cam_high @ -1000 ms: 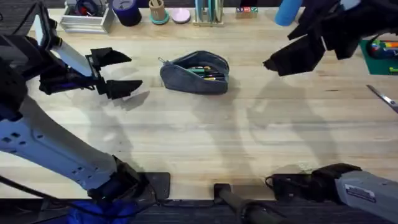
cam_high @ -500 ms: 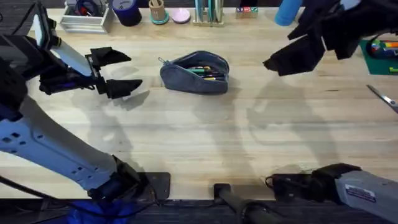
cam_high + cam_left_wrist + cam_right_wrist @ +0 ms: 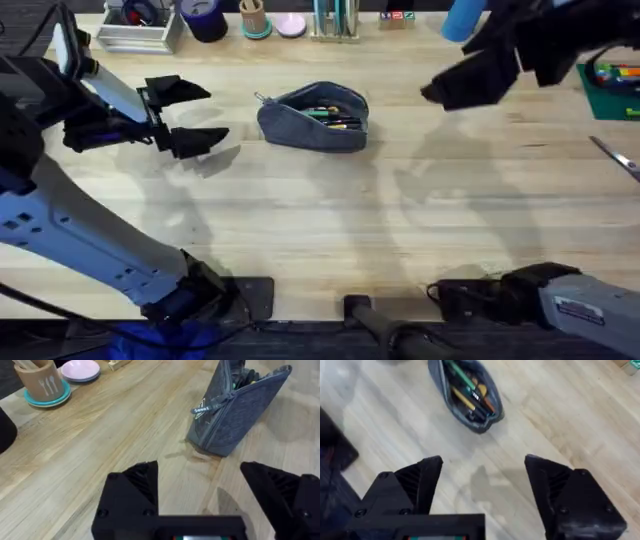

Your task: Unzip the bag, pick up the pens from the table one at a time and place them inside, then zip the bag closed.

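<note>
On the table (image 3: 330,230) the bag (image 3: 313,118) sat open mid-table, pens (image 3: 469,391) inside.
Soft fabric, probably light: you'd pinch the zipper pull (image 3: 201,409); left gripper (image 3: 190,117) and right gripper (image 3: 482,490) both gaped wide, empty.

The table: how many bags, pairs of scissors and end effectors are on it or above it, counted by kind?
bag: 1, unzipped
scissors: 1 pair
end effectors: 2, the left end effector and the right end effector, both open
total: 4
</note>
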